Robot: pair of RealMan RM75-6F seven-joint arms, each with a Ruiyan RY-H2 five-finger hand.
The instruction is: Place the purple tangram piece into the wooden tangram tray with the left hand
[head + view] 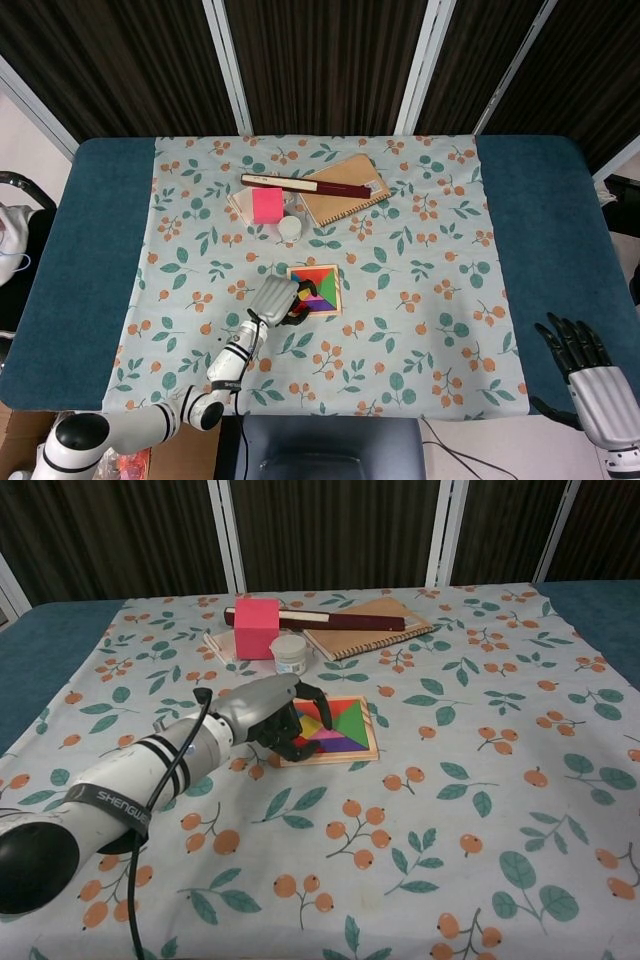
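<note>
The flat purple tangram piece (pixel 339 743) is seen lying level inside the square wooden tangram tray (pixel 371 742), at its near edge, among the red, green, orange and yellow pieces already seated there. The tray is set flat on the floral-printed cloth (pixel 450 810) that covers the middle of the blue table (pixel 550 230). The left hand (pixel 270 715) is held at the tray's left side, its dark fingers (pixel 293 742) curled down over the tray's left edge; whether they touch the purple piece or the tray cannot be told, and nothing is seen lifted in the hand. In the head view the same hand (pixel 277 299) is shown just left of the tray (pixel 330 309). The right hand (pixel 590 385) is kept well apart at the table's near right corner, fingers spread and holding nothing. Further back on the cloth, a pink cube (pixel 256 627) and a small white round jar (pixel 290 654) are placed side by side, with a brown notebook (pixel 375 625) and a long dark red box (pixel 330 621) behind them
</note>
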